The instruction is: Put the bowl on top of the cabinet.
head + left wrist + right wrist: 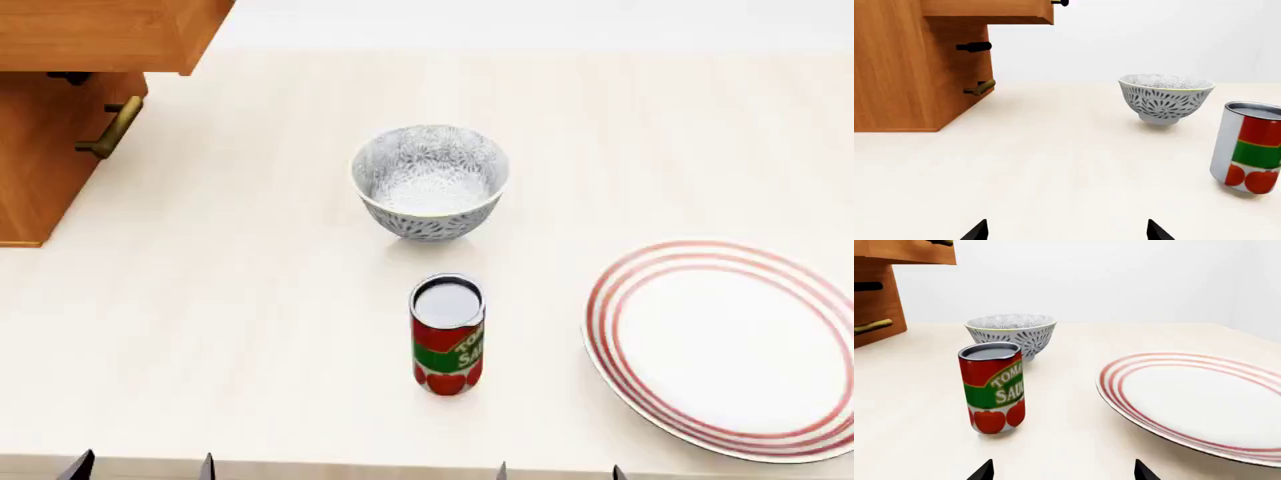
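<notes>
Bowl (430,182): patterned, upright on the pale desk (240,330), ahead of both hands and well apart from them, nothing gripping it; cabinet (80,60) stands farther off, ahead of the left hand (1067,231) on its outer side, top out of view. Tomato can (447,335): upright between bowl and hands, nearer the right hand (1063,471); red-ringed plate (731,345) lies flat beyond that hand's outer side. Both hands: fingertips spread wide, holding nothing, low at the desk's near edge.

The cabinet (80,40) top is cut off in every view.
</notes>
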### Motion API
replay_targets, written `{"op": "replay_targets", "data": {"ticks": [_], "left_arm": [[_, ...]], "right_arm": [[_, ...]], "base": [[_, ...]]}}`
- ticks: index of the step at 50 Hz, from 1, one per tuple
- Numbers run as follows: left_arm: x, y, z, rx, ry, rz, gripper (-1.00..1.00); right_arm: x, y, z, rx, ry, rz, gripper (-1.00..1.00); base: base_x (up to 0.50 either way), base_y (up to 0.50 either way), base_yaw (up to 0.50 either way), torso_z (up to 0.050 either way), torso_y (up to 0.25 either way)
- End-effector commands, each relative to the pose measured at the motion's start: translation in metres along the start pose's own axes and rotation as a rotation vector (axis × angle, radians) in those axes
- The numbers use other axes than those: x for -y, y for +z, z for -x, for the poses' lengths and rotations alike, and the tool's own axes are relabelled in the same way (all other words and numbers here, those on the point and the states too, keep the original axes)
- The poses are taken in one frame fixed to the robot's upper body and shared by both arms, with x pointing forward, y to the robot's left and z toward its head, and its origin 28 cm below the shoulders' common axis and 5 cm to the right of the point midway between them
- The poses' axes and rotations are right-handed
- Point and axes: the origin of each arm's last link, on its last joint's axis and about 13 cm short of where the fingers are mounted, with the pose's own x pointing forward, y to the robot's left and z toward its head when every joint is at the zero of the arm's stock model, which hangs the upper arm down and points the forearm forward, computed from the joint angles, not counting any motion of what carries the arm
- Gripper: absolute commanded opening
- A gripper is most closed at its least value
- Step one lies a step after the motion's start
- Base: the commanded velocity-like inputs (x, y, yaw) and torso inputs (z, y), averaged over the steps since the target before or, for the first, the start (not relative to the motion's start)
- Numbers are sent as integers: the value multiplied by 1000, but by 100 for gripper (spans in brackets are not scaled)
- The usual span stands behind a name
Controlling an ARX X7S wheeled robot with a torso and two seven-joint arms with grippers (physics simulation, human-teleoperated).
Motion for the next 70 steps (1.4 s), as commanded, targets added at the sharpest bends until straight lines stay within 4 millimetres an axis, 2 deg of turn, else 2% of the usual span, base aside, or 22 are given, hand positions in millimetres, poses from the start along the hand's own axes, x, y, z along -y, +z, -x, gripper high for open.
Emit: {"op": "replay_targets", "data": {"ticks": [1, 2, 6, 7, 8, 14, 16, 18, 21, 22, 23, 24, 25, 31, 36, 39, 48, 56, 59, 62, 70], "left_arm": [[0, 1, 1, -1, 1, -6, 100], [-2, 7, 3, 20, 0, 10, 100], [-2, 7, 4, 28, -6, 16, 100], [-3, 2, 0, 26, 9, -34, 100], [-3, 4, 1, 35, 3, -31, 100], [-3, -3, 1, 33, 4, -37, 100], [-3, 3, 2, 32, 7, -32, 100], [-4, -4, 2, 33, 7, -24, 100], [-4, 5, 3, 32, 6, -21, 100], [-4, -51, -1, -180, 10, 22, 100], [-1, -43, 10, -222, 0, -9, 100], [0, -14, 2, -87, -1, -7, 100], [1, 1, -1, -19, -1, -9, 100], [1, 2, -2, 4, 42, -41, 100], [-1, 12, -1, 37, 52, -36, 100], [-2, 19, -1, 60, 57, -35, 100], [3, 63, 8, 173, 49, -59, 100], [5, 107, 23, 263, 37, -52, 100], [6, 113, 25, 271, 33, -49, 100], [6, 125, 31, 306, 37, -57, 100], [9, 151, 45, 368, 20, -46, 100]], "right_arm": [[1, 0, 2, -9, -22, -7, 100], [2, 0, 3, -7, -27, -16, 100], [0, 2, 4, -8, -26, -7, 100], [6, 0, 8, 24, -102, -68, 100], [4, 0, 2, 13, -91, -55, 100], [5, -1, 2, 13, -95, -66, 100], [5, 0, 2, 12, -97, -69, 100], [5, 0, 2, 12, -98, -73, 100], [6, -1, 2, 12, -100, -77, 100], [7, -19, -2, -115, -59, -82, 100], [2, 0, -2, -18, -22, -9, 100], [2, 0, -2, -18, -22, -9, 100], [2, 0, -2, -18, -22, -9, 100], [2, 1, -2, -21, -26, -5, 100], [3, 7, -2, -4, -42, -9, 100], [2, 19, -1, 31, -58, -7, 100], [-3, 58, 1, 159, -57, -10, 100], [-9, 107, 12, 297, -33, 0, 100], [-9, 115, 14, 319, -44, 10, 100], [-9, 131, 20, 371, -44, 7, 100], [-11, 151, 29, 425, -21, -2, 100]], "base": [[0, 0, 0, 0, 0], [0, 0, 0, 0, 0], [0, 0, 0, 0, 0], [0, 0, 0, 0, 0], [0, 0, 0, 0, 0], [0, 0, 0, 0, 0], [0, 0, 0, 0, 0], [0, 0, 0, 0, 0], [0, 0, 0, 0, 0], [0, 0, 0, 0, 0], [0, 0, 0, 0, 0], [0, 0, 0, 0, 0], [0, 0, 0, 0, 0], [0, 0, 0, 0, 0], [0, 0, 0, 0, 0], [0, 0, 0, 0, 0], [0, 0, 0, 0, 0], [0, 0, 0, 0, 0], [0, 0, 0, 0, 0], [0, 0, 0, 0, 0], [0, 0, 0, 0, 0]]}}
